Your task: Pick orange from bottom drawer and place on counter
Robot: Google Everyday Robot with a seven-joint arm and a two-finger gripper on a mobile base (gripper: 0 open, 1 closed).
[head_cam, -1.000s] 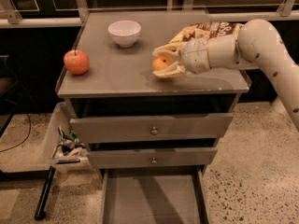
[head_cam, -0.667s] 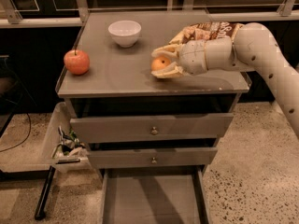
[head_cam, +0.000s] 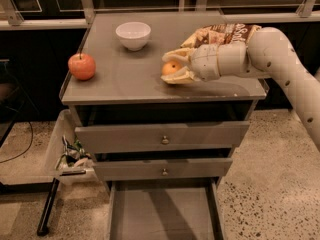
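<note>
The orange [head_cam: 172, 66] sits between the fingers of my gripper [head_cam: 168, 69], low over the right half of the grey counter [head_cam: 125, 81]. Whether it touches the surface I cannot tell. The gripper reaches in from the right on a white arm, and its pale fingers close around the fruit from above and below. The bottom drawer [head_cam: 160, 216] is pulled out at the cabinet's foot. Its flat grey floor is bare.
A red-orange apple [head_cam: 82, 66] stands at the counter's left edge. A white bowl [head_cam: 133, 35] is at the back. A crinkled snack bag [head_cam: 226, 34] lies behind the gripper. The two upper drawers [head_cam: 162, 136] are closed. A bin with trash [head_cam: 70, 156] stands left of the cabinet.
The gripper with the orange has shifted a little to the left over the counter. Nothing else has moved.
</note>
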